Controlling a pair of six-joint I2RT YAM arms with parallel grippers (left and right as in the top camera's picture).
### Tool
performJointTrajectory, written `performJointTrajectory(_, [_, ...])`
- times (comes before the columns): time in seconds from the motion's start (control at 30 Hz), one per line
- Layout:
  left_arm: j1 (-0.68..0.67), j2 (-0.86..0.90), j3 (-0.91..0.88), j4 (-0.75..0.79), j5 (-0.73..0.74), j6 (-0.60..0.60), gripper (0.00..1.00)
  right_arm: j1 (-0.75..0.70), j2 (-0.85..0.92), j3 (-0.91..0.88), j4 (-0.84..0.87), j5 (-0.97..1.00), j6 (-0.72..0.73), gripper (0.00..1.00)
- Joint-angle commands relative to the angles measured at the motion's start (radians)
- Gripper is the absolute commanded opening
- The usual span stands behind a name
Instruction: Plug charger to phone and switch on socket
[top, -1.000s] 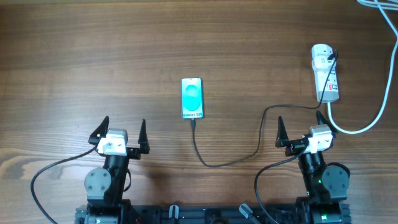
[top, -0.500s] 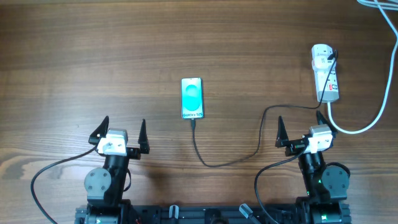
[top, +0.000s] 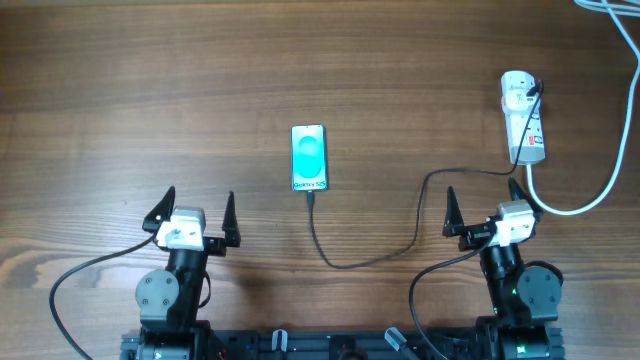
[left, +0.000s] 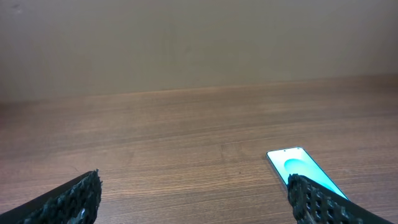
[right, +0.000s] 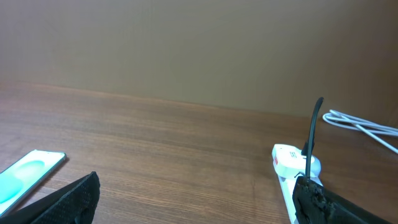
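Note:
The phone (top: 309, 157) lies flat in the middle of the table, turquoise screen up, and also shows in the left wrist view (left: 297, 170) and the right wrist view (right: 28, 174). The thin black charger cable (top: 370, 258) runs from the phone's near short end, loops right and rises to the white adapter on the socket (top: 524, 130). The plug tip sits at the phone's edge; I cannot tell how deep. The socket also shows in the right wrist view (right: 291, 163). My left gripper (top: 194, 213) and right gripper (top: 482, 207) are open, empty, near the front edge.
The thick white cord (top: 600, 195) curves from the socket's near end out to the right edge and back up to the far right corner. Black robot cables (top: 85, 268) trail at the arm bases along the front edge.

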Motion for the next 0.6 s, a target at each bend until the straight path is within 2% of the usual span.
performJointTrajectory(0.0, [-0.003, -0.010, -0.008, 0.000, -0.006, 0.011, 1.00, 0.002, -0.016, -0.001, 0.003, 0.014, 0.012, 1.00])
performJointTrajectory(0.57, [-0.003, 0.056, -0.008, 0.000, -0.006, 0.011, 1.00, 0.002, -0.016, -0.001, 0.003, 0.014, 0.012, 1.00])
